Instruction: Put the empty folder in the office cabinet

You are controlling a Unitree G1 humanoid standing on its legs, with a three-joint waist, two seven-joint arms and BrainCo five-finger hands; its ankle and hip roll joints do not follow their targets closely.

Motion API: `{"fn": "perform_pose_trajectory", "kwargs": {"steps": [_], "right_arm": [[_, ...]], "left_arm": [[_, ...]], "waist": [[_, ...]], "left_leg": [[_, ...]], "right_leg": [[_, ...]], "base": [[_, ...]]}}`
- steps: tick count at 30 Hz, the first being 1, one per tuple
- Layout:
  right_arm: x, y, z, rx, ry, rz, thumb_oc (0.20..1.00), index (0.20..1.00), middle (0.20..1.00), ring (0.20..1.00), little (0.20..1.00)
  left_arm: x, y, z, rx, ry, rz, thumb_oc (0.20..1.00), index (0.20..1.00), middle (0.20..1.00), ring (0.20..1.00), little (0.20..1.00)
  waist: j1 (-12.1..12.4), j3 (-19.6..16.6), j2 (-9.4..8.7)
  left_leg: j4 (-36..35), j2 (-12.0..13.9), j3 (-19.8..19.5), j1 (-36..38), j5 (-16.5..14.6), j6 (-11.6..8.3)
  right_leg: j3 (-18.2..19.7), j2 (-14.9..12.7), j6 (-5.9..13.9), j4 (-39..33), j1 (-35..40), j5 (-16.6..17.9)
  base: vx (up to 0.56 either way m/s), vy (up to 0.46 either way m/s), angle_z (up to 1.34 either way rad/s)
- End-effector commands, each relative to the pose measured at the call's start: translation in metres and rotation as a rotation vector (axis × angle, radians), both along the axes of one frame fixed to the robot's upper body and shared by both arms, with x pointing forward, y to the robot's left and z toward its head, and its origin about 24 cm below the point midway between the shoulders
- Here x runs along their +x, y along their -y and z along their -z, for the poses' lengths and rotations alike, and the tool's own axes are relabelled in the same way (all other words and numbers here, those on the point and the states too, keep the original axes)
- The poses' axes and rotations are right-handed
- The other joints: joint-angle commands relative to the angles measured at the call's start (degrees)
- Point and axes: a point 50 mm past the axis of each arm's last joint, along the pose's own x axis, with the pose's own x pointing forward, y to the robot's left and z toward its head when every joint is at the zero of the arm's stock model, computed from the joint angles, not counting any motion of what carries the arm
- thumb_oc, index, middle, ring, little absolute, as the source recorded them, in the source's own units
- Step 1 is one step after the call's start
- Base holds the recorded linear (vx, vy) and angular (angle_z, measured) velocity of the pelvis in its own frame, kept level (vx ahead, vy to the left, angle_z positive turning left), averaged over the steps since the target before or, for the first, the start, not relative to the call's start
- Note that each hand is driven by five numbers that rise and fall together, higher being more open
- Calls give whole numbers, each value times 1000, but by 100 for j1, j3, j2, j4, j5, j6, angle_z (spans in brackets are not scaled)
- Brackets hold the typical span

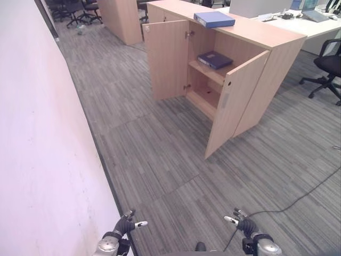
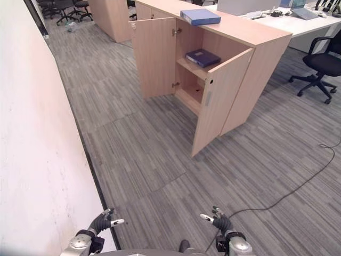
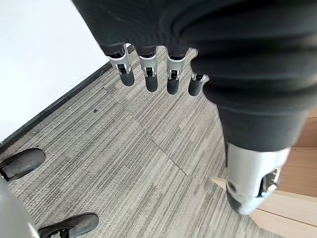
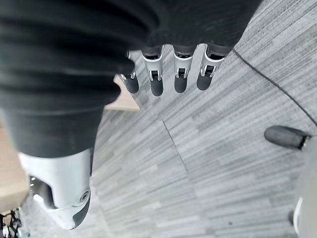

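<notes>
A light-wood office cabinet [image 1: 250,69] stands ahead with both doors swung open. A dark blue folder [image 1: 214,59] lies on its upper shelf. A lighter blue folder [image 1: 214,19] lies flat on the cabinet's top. My left hand [image 1: 123,226] and right hand [image 1: 243,223] hang low at the near edge, far from the cabinet, over grey carpet. In each wrist view the fingers [image 3: 148,74] and fingers [image 4: 178,74] are straight and relaxed, holding nothing.
A white wall [image 1: 37,138] runs along the left. A black office chair [image 1: 327,66] stands right of the cabinet, and a desk [image 1: 303,24] with items behind it. More chairs [image 1: 74,10] stand far back. The open door [image 1: 234,101] juts toward me.
</notes>
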Motion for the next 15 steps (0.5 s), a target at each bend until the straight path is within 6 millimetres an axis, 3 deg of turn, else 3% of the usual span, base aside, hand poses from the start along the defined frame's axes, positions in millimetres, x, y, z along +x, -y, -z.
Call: {"fn": "perform_pose_trajectory", "kwargs": {"steps": [1,15], "right_arm": [[13,-8,0,4,16,-43,1000,1000,1000,1000,1000],[-3,-8,12,0,-81,-22,1000,1000,1000,1000,1000]], "left_arm": [[8,-1,-2,-7,22,-19,1000,1000,1000,1000,1000],[5,1,3,-18,-7,-44,1000,1000,1000,1000,1000]], "waist": [[-71,-47,-203],[-65,-49,-197]], "left_leg": [[-109,34,-136,-265,325,-151],[-109,40,-200,-270,328,-152]], "right_leg": [[97,-575,722,129,555,-661],[80,-556,694,166,563,-701]], "base": [[0,0,0],[0,0,0]]}}
